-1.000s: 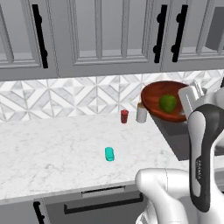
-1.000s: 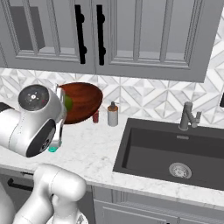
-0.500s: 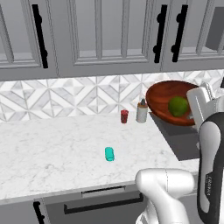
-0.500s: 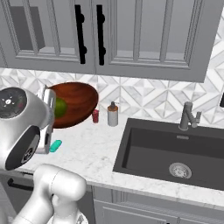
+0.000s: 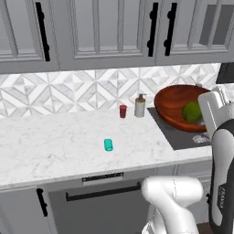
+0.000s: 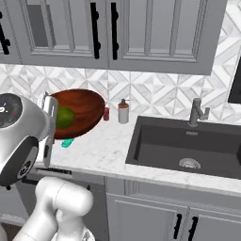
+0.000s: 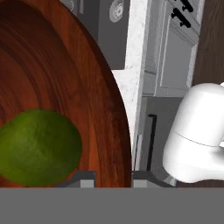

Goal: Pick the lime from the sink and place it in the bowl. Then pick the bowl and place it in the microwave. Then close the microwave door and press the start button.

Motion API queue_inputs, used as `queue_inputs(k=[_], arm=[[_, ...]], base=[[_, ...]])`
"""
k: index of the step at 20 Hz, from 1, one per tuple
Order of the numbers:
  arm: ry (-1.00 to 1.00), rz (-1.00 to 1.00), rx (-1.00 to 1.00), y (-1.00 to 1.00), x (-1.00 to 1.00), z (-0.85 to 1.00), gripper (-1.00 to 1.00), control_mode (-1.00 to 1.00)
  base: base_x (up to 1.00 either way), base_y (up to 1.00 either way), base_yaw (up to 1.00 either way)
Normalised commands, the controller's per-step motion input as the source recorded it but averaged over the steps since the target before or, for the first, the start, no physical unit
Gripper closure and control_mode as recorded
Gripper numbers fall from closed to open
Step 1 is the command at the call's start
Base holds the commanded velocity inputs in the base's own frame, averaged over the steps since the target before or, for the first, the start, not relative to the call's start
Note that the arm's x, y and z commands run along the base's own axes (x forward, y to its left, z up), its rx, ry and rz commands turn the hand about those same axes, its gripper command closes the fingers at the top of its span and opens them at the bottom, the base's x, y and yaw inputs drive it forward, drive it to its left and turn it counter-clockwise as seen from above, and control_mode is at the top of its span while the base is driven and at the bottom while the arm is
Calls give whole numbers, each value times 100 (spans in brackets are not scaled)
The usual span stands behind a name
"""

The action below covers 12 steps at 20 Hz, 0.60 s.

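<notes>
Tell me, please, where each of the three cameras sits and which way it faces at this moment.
Left base view: behind the arm to its left, looking forward and down over the counter; the white arm rises at lower right, carrying the bowl with the lime.
Right base view: behind to its right, facing the sink; the arm rises at lower left.
Hand view: on the hand, looking along the claw clamped on the bowl's rim.
Shared: both base views show the bowl, lime, soap bottle and teal cup.

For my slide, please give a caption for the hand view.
Pincer shut on the rim of the wooden bowl, with the lime inside.
</notes>
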Motion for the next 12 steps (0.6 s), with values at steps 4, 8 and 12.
queue_inputs(k=[4, 8, 12], arm=[[0, 0, 0, 0, 0, 0, 100, 100], [0, 0, 0, 0, 0, 0, 100, 100], [0, 0, 0, 0, 0, 0, 100, 100]], base=[[-94, -29, -14], [-81, -35, -18], [-46, -27, -25]])
